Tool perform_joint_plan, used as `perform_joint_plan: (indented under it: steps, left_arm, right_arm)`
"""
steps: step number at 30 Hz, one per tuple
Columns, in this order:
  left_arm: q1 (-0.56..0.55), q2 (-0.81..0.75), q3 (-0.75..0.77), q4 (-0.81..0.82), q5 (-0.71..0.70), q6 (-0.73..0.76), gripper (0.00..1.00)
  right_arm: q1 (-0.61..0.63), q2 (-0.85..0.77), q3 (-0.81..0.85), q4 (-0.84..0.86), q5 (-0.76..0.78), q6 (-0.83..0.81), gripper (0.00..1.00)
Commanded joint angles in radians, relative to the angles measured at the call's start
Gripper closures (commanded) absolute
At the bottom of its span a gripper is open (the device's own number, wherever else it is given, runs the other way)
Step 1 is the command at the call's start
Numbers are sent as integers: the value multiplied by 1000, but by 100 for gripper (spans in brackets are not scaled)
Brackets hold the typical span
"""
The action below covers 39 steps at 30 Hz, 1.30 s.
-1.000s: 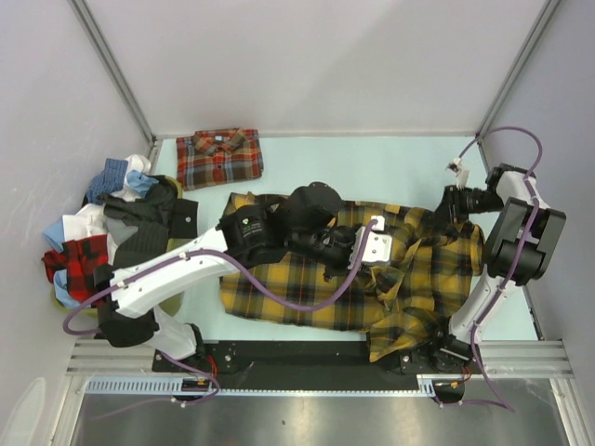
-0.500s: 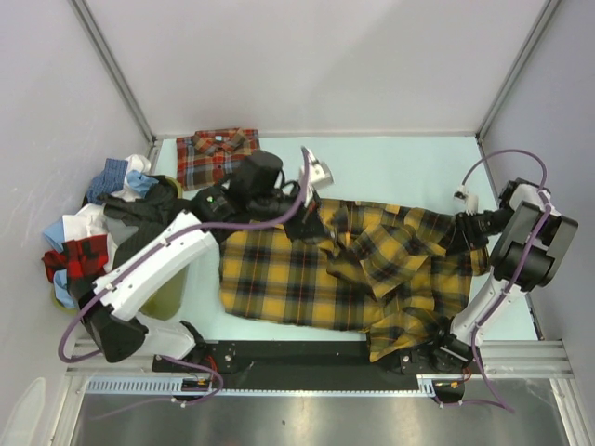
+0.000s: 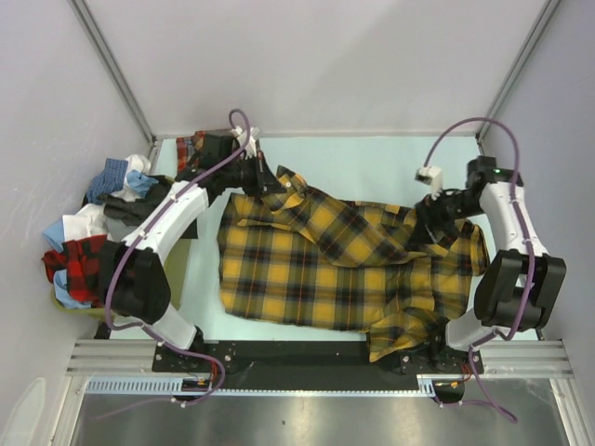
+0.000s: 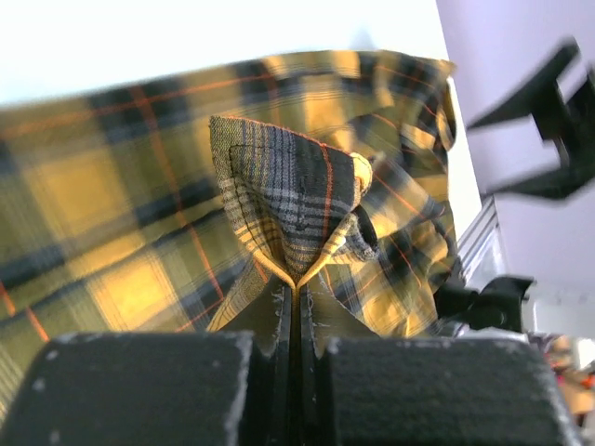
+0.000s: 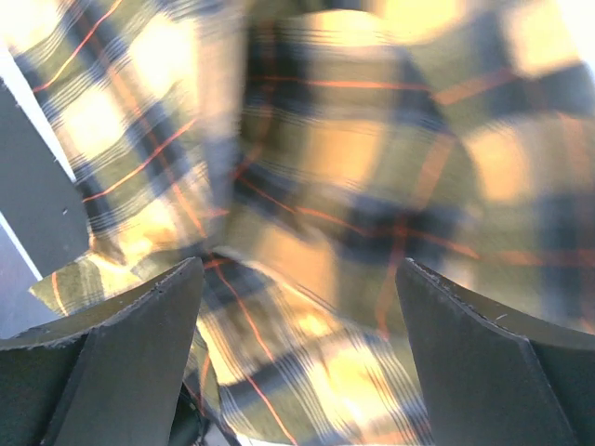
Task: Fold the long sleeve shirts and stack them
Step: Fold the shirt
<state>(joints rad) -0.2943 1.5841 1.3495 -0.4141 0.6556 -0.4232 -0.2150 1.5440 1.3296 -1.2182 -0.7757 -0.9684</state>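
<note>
The yellow-and-black long sleeve shirt (image 3: 307, 269) lies spread across the middle of the table. My left gripper (image 3: 267, 182) is shut on a fold of it near the shirt's back left corner and holds it off the table. In the left wrist view the jaws (image 4: 296, 290) pinch the plaid cloth (image 4: 297, 195), which stands up in a peak. My right gripper (image 3: 429, 223) hovers open over the shirt's bunched right side. Its fingers (image 5: 121, 344) stand wide apart with blurred plaid cloth (image 5: 335, 186) below them. The folded red-orange shirt (image 3: 189, 149) lies at the back left, mostly hidden by my left arm.
A heap of mixed clothes (image 3: 88, 232) lies along the left wall. The shirt's lower right part hangs over the front rail (image 3: 400, 344). Grey walls enclose the pale table (image 3: 372, 158) on three sides.
My left gripper has swung from the shirt's middle to the back left, dragging cloth with it. The right gripper has opened, let go of the shirt's right edge and moved inward over it.
</note>
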Motion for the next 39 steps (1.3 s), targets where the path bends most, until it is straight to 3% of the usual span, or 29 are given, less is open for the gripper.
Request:
perform_joint_plan:
  steps: [1,6,11,14,15,18,21,26,28,29,30,32,33,39]
  left_arm:
    - [49,10,-67,89,-36,-123,100]
    - [119,45,-153,107,-65,-177,100]
    - [126,50,-214,118,-106,-138,100]
    - [126,69,-253,149,-109,-131,100]
    - [126,74,-253,152,-117,-126,100]
    - [126,86,-254,158,-132,-95,100]
    - [127,100,-262,170,-149,-72,100]
    - [126,154,-265,175,-192,-39,100]
    - [127,171,-262,155,-205,-26,100]
    - [127,181,-260,150,-205,-16,99]
    - [127,183,-262,143,-206,-5,98]
    - [127,180,-265,109,-205,26,86]
    - [127,180,-262,100,-203,40,74]
    - [127,123,-211,17,-165,170,52]
  right_arm:
    - [95,21,-58,112,26,36,10]
    - [88,149,-5,86,47,-38,12]
    - [68,240,49,42,67,-72,21]
    - [74,290,72,37,156,-92,44]
    - [65,301,82,36,168,-93,59]
    - [46,343,146,28,200,-76,84]
    - [25,369,242,29,208,-44,94]
    - [34,396,266,72,277,-10,95]
    - [31,398,272,54,288,-7,83]
    - [22,398,281,40,291,3,73]
    - [10,395,308,25,286,11,57]
    - [-47,381,345,-27,230,31,46]
    - [-72,378,396,-41,213,69,39]
    - [-243,351,456,-40,147,345,43]
